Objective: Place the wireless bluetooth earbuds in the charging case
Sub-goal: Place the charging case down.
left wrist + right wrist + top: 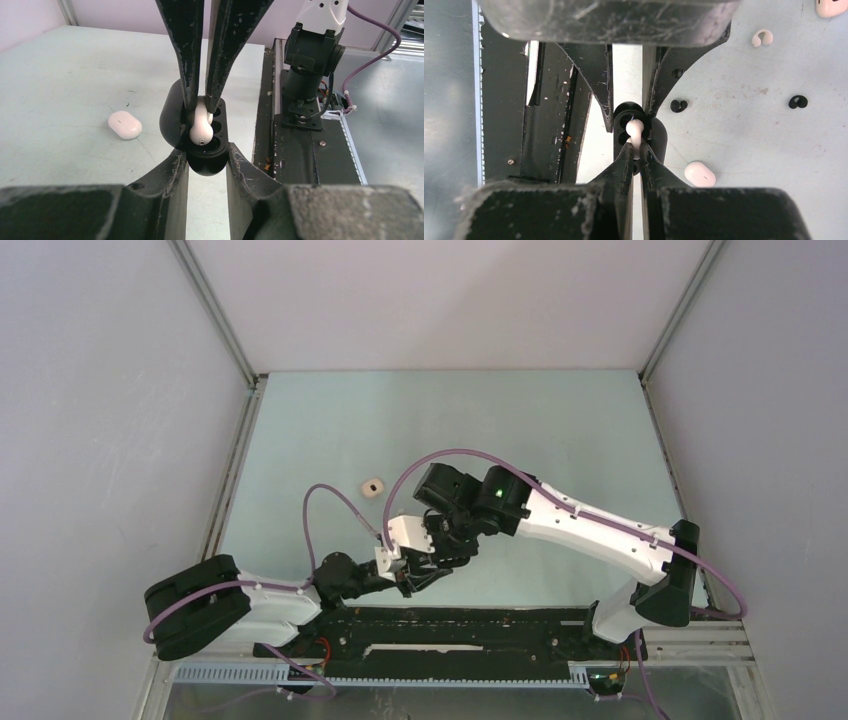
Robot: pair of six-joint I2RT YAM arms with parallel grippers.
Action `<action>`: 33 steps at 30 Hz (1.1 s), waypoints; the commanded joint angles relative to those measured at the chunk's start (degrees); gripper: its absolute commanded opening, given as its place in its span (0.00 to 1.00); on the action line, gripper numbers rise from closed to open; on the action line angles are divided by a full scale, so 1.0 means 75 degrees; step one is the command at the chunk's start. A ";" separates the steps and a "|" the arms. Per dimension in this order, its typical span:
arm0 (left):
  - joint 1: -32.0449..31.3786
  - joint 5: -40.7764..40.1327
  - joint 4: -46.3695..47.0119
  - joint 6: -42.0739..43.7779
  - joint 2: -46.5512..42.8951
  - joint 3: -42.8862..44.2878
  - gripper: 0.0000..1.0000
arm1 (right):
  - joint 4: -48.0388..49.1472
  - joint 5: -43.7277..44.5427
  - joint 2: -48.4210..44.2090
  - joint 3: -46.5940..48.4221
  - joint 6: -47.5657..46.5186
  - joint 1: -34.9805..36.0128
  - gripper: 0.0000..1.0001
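Note:
My left gripper (pixel 207 151) is shut on the sides of an open black charging case (pixel 206 164) and holds it near the table's front edge. My right gripper (pixel 635 146) is shut on a white earbud (pixel 634 129) and holds it in or just over one of the case's wells; in the left wrist view the earbud (pixel 201 132) rests against the well. Loose on the table in the right wrist view are a cream earbud (pixel 762 37) and two black earbuds (pixel 678 105) (pixel 798 102). In the top view both grippers (pixel 408 580) (pixel 432 562) meet at centre front.
A shut pale pink case (pixel 700 174) lies beside the black case, also in the left wrist view (pixel 125 124). Another pale case (pixel 829 6) sits at the top right corner of the right wrist view. A small white case (pixel 373 486) lies mid-table. The black base rail (pixel 450 625) runs along the front edge.

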 commanded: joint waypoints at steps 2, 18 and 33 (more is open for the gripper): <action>-0.0055 0.0143 0.0763 0.0174 -0.0205 -0.0052 0.00 | 0.0203 0.0075 0.0098 0.0209 0.0023 0.0086 0.00; -0.0055 -0.0304 0.0842 0.0198 -0.0354 -0.0170 0.00 | 0.0174 0.0211 0.0402 0.0398 0.0535 0.0135 0.00; -0.0055 -0.0447 0.0973 0.0206 -0.0363 -0.0231 0.00 | 0.0065 0.0103 0.0267 0.0223 0.0449 0.0108 0.00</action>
